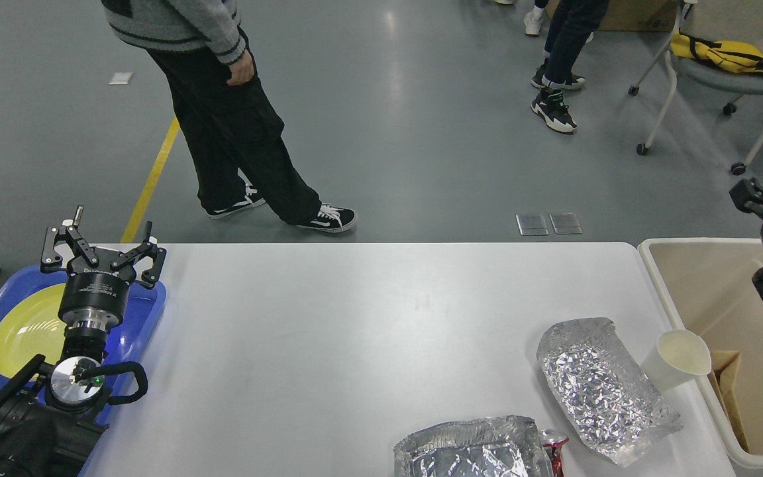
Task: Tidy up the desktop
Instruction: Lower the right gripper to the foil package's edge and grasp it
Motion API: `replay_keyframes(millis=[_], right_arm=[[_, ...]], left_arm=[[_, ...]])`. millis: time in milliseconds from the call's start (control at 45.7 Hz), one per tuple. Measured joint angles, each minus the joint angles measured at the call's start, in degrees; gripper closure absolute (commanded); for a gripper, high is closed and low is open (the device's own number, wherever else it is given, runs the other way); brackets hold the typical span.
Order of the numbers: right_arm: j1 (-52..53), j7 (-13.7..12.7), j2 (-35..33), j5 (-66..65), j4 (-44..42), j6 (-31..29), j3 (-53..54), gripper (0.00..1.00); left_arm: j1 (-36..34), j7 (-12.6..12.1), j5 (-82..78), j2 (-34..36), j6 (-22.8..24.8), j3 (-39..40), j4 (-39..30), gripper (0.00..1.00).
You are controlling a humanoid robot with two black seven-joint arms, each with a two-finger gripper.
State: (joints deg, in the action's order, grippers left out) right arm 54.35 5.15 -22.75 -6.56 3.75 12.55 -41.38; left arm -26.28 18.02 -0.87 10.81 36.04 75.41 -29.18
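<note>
- White tabletop (355, 318) fills the lower middle of the head view; clutter sits only at its right near corner.
- Items there: flat foil sheet (600, 381), folded foil tray (467, 450) at the near edge, red can (554, 440) tucked between the two, paper cup (676, 358) tilted at the right edge beside the beige bin (686, 291).
- Left pincer (100, 255): fingers spread, holding nothing, poised over the blue tray (146, 311) with its yellow plate (20, 328).
- Right pincer (756, 199): above the bin's far side, seen dark and end-on; cannot tell its state, nothing visibly held.
- Judgement: the cup is the likely next pick, being nearest the right arm.
- Advice: grip the cup wall lightly, since paper crushes; approach from the bin side to avoid dragging foil.
- Passer-by (236, 106) near the far edge; keep swings low.
</note>
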Motion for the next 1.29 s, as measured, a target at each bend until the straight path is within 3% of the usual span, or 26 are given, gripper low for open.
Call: replay_keyframes(millis=[131,219,328,525,700,832,1291], right_arm=[[8.58,0.15,0.65,-0.31,3.47,-2.73,-2.23,0.0],[17.34,0.15,-1.27,-0.38,12.27,-6.74,-4.85,0.0],[30.32,0.04,-7.92,-0.73,31.87,-10.61,-7.95,0.0],[49.72,-0.06,-14.78,-1.25,68.49,-12.43,-14.81,0.0],[56.97,-0.08,-16.31,-2.19,89.12,-13.74,-16.56,0.0],[58.15,-0.08,-15.65,-4.07,94.3,-17.17,-18.82,0.0],[50.32,-0.26,-20.53,-15.29,93.27,-17.65,-32.82,0.0]], left_arm=[[0.0,0.0,0.0,0.0,0.0,0.0,0.0,0.03],[0.0,0.0,-0.01,0.0,0.0,0.0,0.0,0.03],[0.0,0.0,0.0,0.0,0.0,0.0,0.0,0.03],[0.0,0.0,0.0,0.0,0.0,0.0,-0.01,0.03],[0.0,0.0,0.0,0.0,0.0,0.0,-0.02,0.03],[0.0,0.0,0.0,0.0,0.0,0.0,-0.02,0.03],[0.0,0.0,0.0,0.0,0.0,0.0,-0.04,0.03]])
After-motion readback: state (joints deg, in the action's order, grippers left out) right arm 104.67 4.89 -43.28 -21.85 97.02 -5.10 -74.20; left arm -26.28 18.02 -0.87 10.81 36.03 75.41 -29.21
